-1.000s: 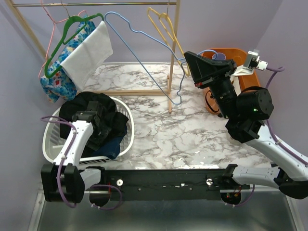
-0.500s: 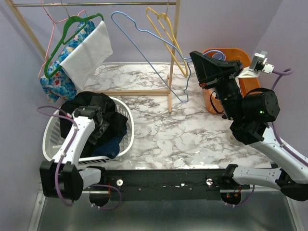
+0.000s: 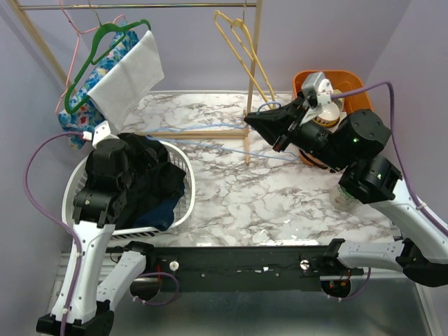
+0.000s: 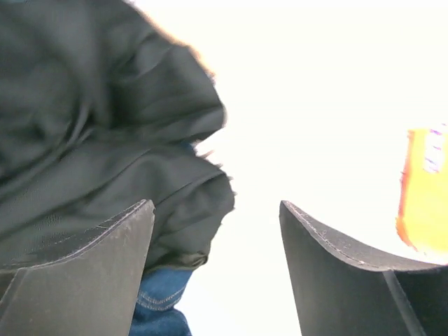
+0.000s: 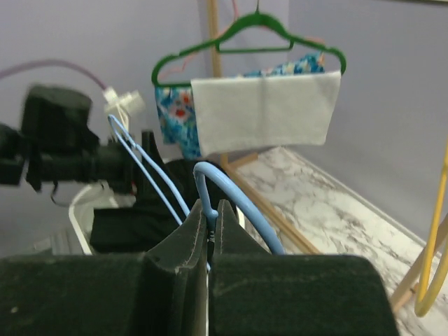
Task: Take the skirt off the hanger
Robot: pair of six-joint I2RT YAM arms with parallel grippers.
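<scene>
The skirt [image 3: 157,178] lies heaped in the basket [image 3: 190,183] at lower left, free of the hanger [image 5: 210,166] — the right tool [image 5: 208,210] pinches that tight at centre-right, likely to carry it off; the left tool [image 4: 217,206] gapes empty above the cloth.

A robot lab cell dressed as a laundry corner; plain lilac walls [image 3: 336,35] box in a marble-print surface [image 3: 266,203]; wooden clothes rail [image 3: 140,7]; white laundry basket [image 3: 190,183].

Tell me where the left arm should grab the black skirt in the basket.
I'd grip the bunched fold on top of the skirt, coming straight down: it lies heaped in the basket, whose walls block the sides, and the open left gripper hangs right over it.
</scene>
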